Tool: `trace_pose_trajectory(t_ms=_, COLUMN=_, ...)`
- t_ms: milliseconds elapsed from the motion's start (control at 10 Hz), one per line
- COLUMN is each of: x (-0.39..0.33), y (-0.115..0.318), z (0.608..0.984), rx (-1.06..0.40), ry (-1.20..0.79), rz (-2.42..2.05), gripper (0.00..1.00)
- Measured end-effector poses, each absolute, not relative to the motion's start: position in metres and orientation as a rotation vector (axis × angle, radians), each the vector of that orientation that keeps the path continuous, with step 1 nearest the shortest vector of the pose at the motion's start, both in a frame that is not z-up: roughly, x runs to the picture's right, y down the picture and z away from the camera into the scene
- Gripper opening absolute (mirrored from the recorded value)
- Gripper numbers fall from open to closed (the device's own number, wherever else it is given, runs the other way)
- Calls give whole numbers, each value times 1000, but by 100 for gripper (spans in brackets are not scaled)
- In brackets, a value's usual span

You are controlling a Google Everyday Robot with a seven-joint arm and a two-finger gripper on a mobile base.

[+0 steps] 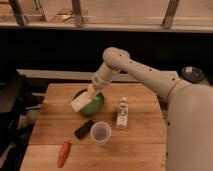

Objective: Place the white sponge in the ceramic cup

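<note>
Gripper (89, 94) closed on sponge (80, 103), held up over bowl (98, 106), clear of table (145, 137), likely for carrying to cup (100, 132)

Over the left rim of the dark green bowl (99, 106) hangs the pale cream gripper (87, 96), clamped on the off-white white sponge (79, 104). The ceramic cup (100, 132) is whitish-grey, the bottle (121, 113) white with a darker label, the small bar (84, 128) black, the long piece (63, 153) orange-red, and the table (145, 135) honey-brown wood.

Indoor workspace: wooden table (145, 145) below a railing (125, 27).
</note>
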State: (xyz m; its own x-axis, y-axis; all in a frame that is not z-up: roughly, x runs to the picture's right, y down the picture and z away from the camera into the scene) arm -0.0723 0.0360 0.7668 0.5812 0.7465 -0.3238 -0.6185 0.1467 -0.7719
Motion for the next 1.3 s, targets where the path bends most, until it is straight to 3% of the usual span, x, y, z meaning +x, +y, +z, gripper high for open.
trace_pose_trajectory(t_ms=600, x=-73, y=38, z=760, rx=-1032, ry=-141, rz=965, gripper=0)
trace_pose_trajectory(t_ms=1300, x=-38, y=86, z=690, rx=-1048, ry=-71, rz=932, gripper=0)
